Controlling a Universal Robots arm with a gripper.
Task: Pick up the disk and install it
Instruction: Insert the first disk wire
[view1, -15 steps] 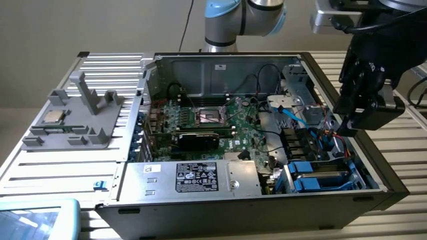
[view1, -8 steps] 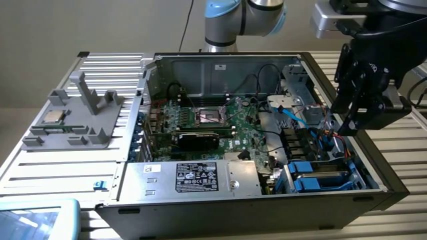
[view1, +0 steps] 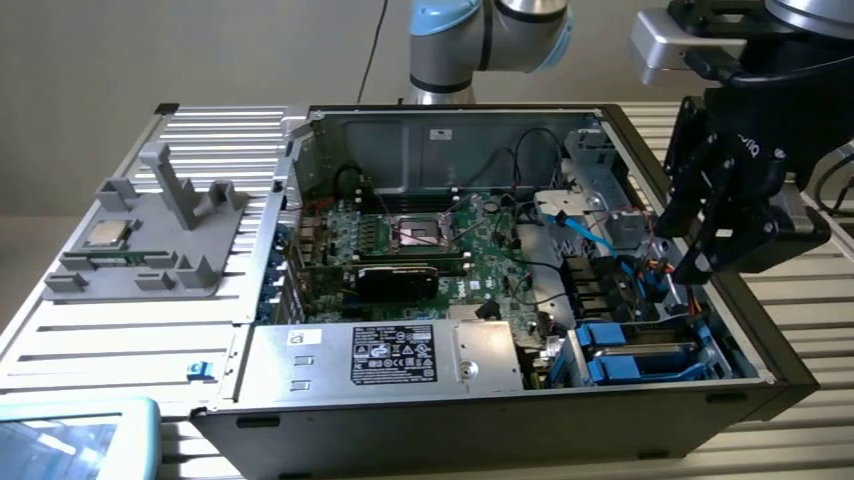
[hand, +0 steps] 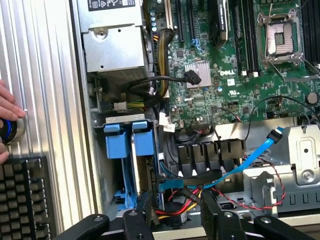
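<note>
With the disk (hand: 145, 142) seated on edge in the drive bay at the 4 o'clock corner of the computer case (view1: 467, 420) in the exterior view, the fingers (hand: 212, 220) hover spread and empty beside it, so installing looks done, and backing out calls for clearing the blue cable (hand: 270, 137).

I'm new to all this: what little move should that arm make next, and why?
Probably a small sideways shift, bringing the black gripper over the grey metal disk in its blue plastic frame. The open gripper hangs above red and yellow cables beside the disk, so lowering now would likely miss it.
</note>
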